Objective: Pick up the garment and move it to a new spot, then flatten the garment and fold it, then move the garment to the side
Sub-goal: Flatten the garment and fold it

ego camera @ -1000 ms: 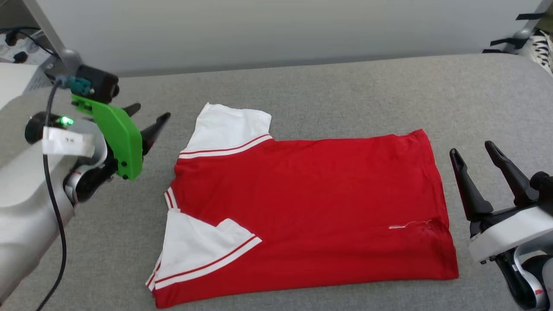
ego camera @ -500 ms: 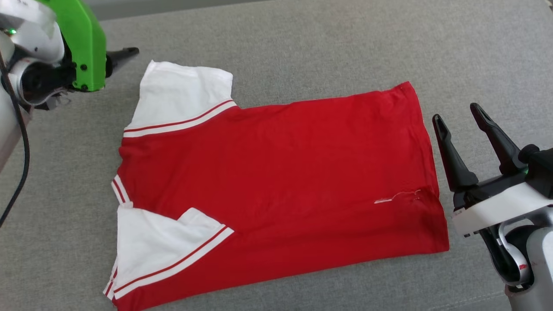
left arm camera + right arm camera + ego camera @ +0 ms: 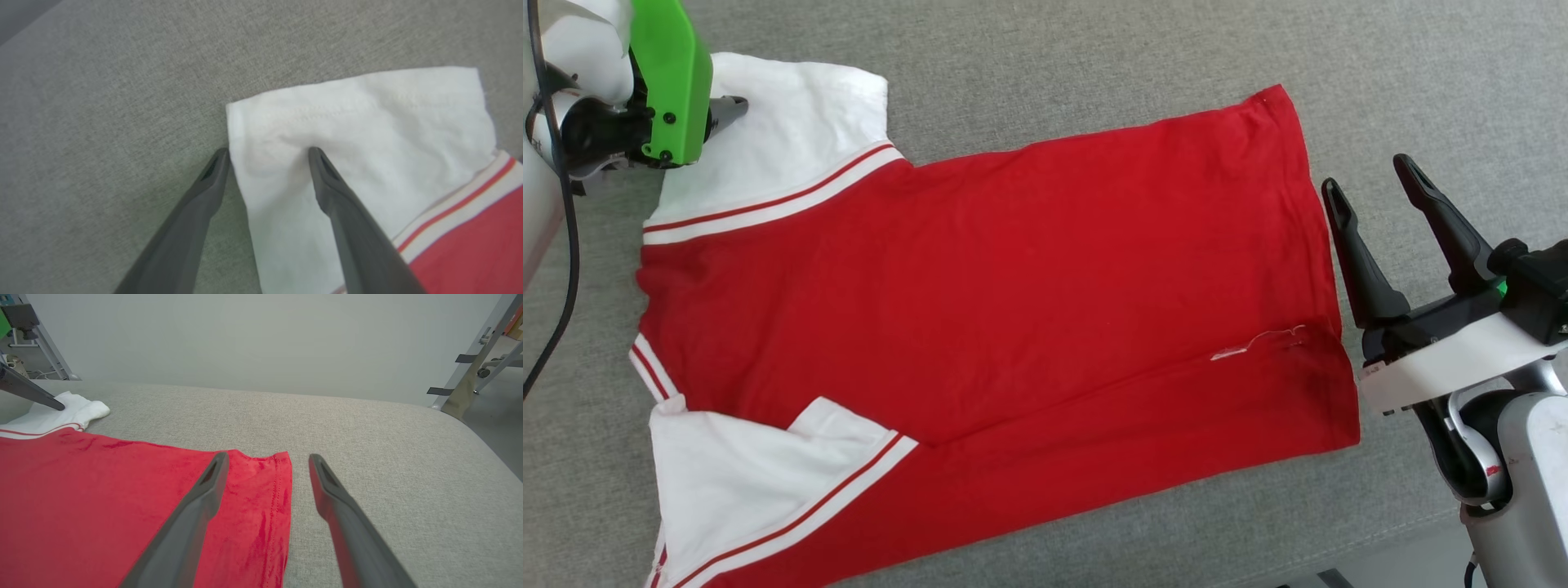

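The garment [image 3: 980,302], a red T-shirt with white sleeves and red-and-white stripe trim, lies flat on the grey padded surface [image 3: 1094,65], collar end to the left; no numerals show. My left gripper [image 3: 267,153] is open and straddles the outer corner of the far white sleeve [image 3: 359,130], one fingertip [image 3: 314,153] pressing on the cloth, the other on the grey surface beside the sleeve's edge. In the head view that gripper [image 3: 723,110] sits at the top left. My right gripper [image 3: 1368,184] stands open just past the red hem [image 3: 282,486], holding nothing.
The near white sleeve [image 3: 760,482] lies partly folded over the red body. A small white thread or tag [image 3: 1254,343] lies on the red cloth near the hem. Metal stand legs [image 3: 470,363] rise beyond the surface's rounded far right corner, before a pale wall.
The head camera has tilted down and closer, shifting the whole picture. My left gripper has come from beside the shirt down onto the far white sleeve's corner. The right gripper has moved lower, still by the hem.
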